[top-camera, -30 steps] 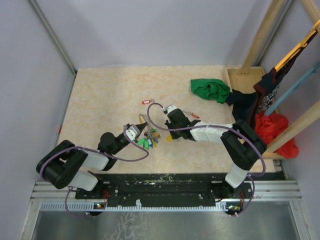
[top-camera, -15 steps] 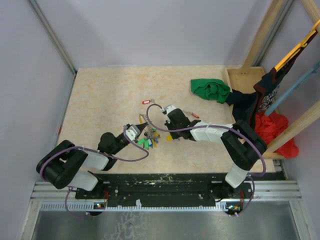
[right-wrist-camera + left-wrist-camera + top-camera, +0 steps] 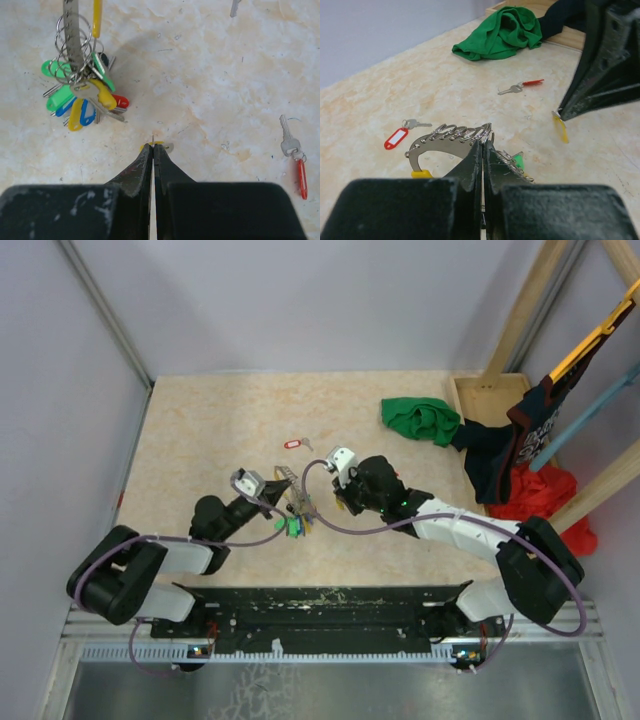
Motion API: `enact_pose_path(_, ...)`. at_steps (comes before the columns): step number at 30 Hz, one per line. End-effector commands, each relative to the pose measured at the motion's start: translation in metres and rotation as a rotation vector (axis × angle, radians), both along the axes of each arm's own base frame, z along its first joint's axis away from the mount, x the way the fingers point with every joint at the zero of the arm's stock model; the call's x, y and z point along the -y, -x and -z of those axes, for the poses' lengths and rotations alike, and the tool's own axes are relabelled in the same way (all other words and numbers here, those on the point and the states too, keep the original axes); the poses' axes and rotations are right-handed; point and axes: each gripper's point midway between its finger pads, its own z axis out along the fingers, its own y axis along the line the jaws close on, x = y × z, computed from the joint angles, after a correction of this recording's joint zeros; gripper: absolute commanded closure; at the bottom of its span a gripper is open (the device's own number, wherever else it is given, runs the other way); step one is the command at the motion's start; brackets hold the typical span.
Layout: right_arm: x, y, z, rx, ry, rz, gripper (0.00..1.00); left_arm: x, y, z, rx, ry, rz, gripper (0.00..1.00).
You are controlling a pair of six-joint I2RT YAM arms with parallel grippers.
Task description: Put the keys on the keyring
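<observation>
Pale grey walls [image 3: 300,310] box in one speckled beige tabletop [image 3: 200,430], with one green cloth [image 3: 420,420] beside one wooden tray [image 3: 488,395] at its far right. Two arms meet near the middle. One keyring [image 3: 451,134], with its bunch of keys and coloured tags hanging beneath, is clamped in the closed left gripper [image 3: 482,150]. One yellow-tagged key [image 3: 560,128] hangs from the tips of the right gripper [image 3: 152,148], which is pinched shut on it near the bunch. Two more keys lie loose: a red-tagged key [image 3: 292,444] and a slim red-headed key [image 3: 522,86]. Since a second ago the left wrist has turned, still holding the ring. The right arm has risen, and its jaws have closed fully.
</observation>
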Motion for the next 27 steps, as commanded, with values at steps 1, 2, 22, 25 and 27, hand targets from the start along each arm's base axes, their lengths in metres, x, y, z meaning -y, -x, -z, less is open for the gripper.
enact_pose_path(1,-0.012,-0.001,-0.029,0.011,-0.038,-0.049,1.00,-0.004,-0.013,-0.021,-0.183,0.206,0.000,1.00)
enact_pose_path(2,-0.014,0.003,-0.030,-0.010,-0.037,-0.071,1.00,-0.004,-0.015,-0.020,-0.220,0.218,-0.001,1.00)
enact_pose_path(22,-0.020,0.020,-0.044,0.040,-0.087,-0.189,1.00,-0.009,-0.045,0.033,-0.756,0.273,0.027,1.00)
enact_pose_path(25,-0.020,0.019,-0.045,0.058,-0.087,-0.194,1.00,-0.007,-0.040,0.023,-0.671,0.245,0.073,1.00)
enact_pose_path(27,-0.020,0.019,-0.045,0.068,-0.081,-0.206,1.00,-0.004,-0.035,0.020,-0.626,0.231,0.120,1.00)
